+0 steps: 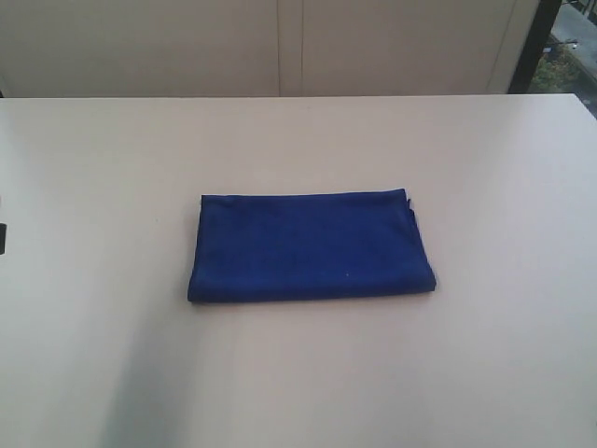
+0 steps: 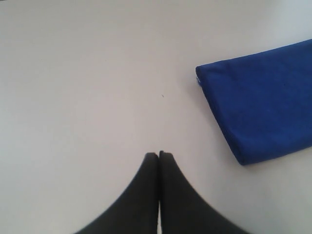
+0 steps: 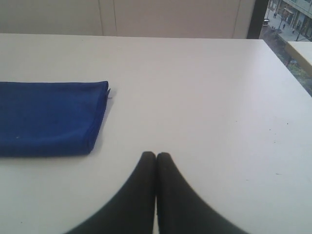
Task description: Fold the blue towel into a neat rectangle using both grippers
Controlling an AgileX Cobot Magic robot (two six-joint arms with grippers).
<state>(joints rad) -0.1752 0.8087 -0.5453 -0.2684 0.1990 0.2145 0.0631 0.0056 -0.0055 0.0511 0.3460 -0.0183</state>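
The blue towel [image 1: 311, 247] lies folded in a flat rectangle in the middle of the white table [image 1: 485, 168], with a thick rolled fold along its near edge. Only the tip of my left gripper shows in the exterior view. In the left wrist view my left gripper [image 2: 159, 155] is shut, black fingertips pressed together over bare table, and the blue towel [image 2: 261, 109] lies apart from it. In the right wrist view my right gripper [image 3: 156, 155] is shut too, holding nothing, with the blue towel [image 3: 48, 117] off to its side and a tiny white tag [image 3: 110, 92] at the corner.
The table's far edge meets a pale wall with vertical seams [image 1: 289, 47]. A dark window frame [image 1: 541, 42] stands at the back right, with a street seen through the window [image 3: 287, 19]. The small dark shape at the exterior view's left edge is the tip of my left gripper.
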